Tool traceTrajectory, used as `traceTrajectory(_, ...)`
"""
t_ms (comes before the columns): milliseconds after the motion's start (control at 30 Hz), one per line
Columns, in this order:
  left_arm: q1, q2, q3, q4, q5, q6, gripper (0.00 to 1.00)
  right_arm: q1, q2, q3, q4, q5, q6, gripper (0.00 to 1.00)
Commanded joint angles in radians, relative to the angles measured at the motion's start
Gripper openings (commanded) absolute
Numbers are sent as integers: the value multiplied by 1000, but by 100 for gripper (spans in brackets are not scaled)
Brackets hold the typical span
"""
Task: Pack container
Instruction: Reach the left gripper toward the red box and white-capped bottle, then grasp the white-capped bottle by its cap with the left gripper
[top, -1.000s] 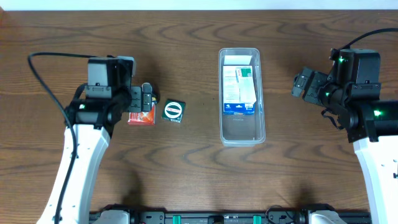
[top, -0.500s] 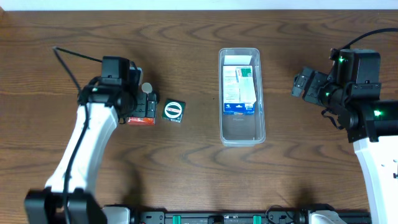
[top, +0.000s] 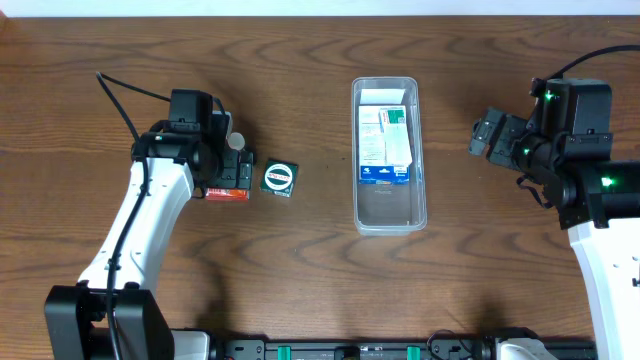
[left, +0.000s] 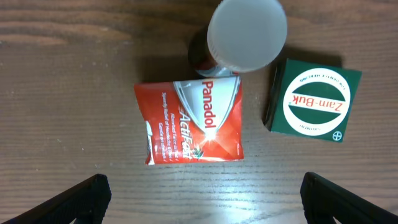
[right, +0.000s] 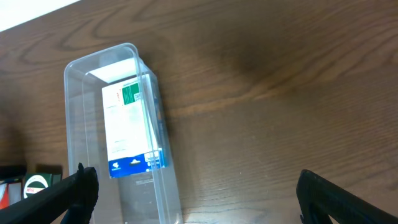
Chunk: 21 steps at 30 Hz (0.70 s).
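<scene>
Our left tool (left: 205, 196) hovers over the red Panadol box (left: 193, 121), fingers spread wide and gripping nothing. A white-capped bottle (left: 247, 32) and a green Zam-Buk box (left: 314, 101) sit just beside it on the tabletop (top: 300, 270). At mid-tabletop lies the container (top: 388, 210), a white-and-green box (top: 384, 145) flat inside its far half. Our right tool (right: 194, 190) hangs near it, fingers apart, empty.

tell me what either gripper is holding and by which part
Nothing is held. The left gripper is open above the Panadol box, not gripping it; the right gripper is open and empty.
</scene>
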<state>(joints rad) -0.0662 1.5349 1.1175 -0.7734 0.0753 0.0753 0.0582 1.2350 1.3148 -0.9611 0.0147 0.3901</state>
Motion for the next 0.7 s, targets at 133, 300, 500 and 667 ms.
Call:
traceTrajectory(133, 14, 99, -37, -4, -8, -10, 98, -6, -5, 14, -1, -4, 6, 99)
traceTrajectory(300, 18, 173, -37, 6, -8, -42, 98, -6, -5, 14, -1, -4, 6, 99)
traceTrajectory(500, 18, 166, -36, 24, -8, -47, 98, -6, -5, 14, -1, -4, 6, 99)
traceTrajectory(667, 18, 89, -36, 21, -8, -55, 98, -6, -5, 14, -1, -4, 6, 99)
